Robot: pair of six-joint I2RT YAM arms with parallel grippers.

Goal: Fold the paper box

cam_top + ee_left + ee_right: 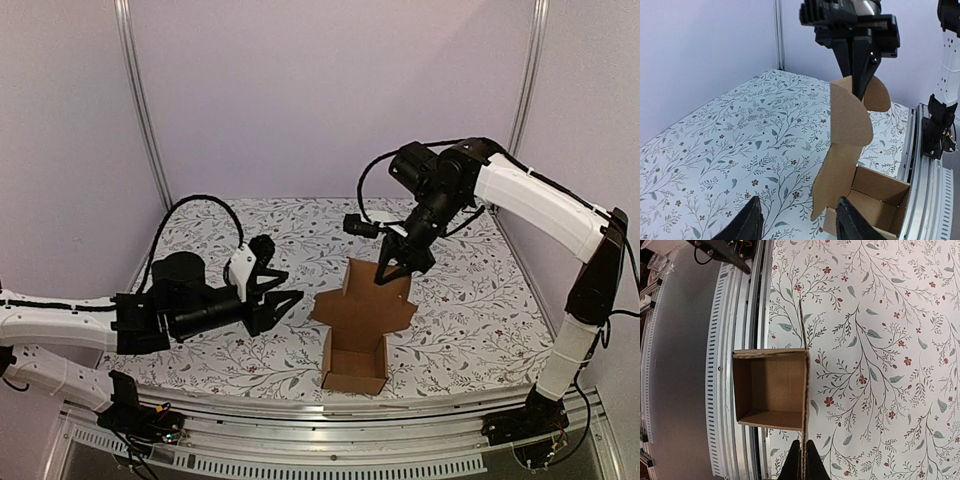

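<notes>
Floral tablecloth (470, 290) is topped by the paper box (355, 368), its tall flap (365, 300) pinched upright by the right gripper (386, 274) for folding, the left gripper (291, 286) spread left of it.

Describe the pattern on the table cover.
White table cover printed with grey-green leafy sprigs and small red flowers; clearest in the right wrist view.

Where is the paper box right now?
Top view: paper box sits centre-front by the near rail, its raised flap pinched by the right gripper.
</notes>
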